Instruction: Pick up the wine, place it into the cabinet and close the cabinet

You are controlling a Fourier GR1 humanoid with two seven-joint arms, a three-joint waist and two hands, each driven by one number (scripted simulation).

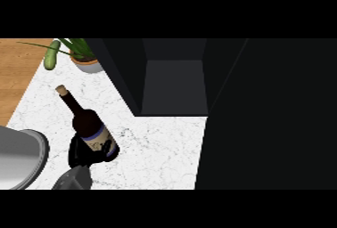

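Note:
The wine bottle is dark with a blue-edged label and a cork at its top; it leans up and to the left over the white marble counter. My left hand is shut round the bottle's lower part, with its grey forearm coming up from the lower edge. The dark cabinet stands to the upper right with its inside showing, and its open door fills the right side. The bottle is left of and below the cabinet's opening. My right hand does not show.
A potted green plant and a cucumber sit at the counter's far left corner. Wooden surface lies beyond the counter's left edge. A large grey rounded shape fills the lower left corner.

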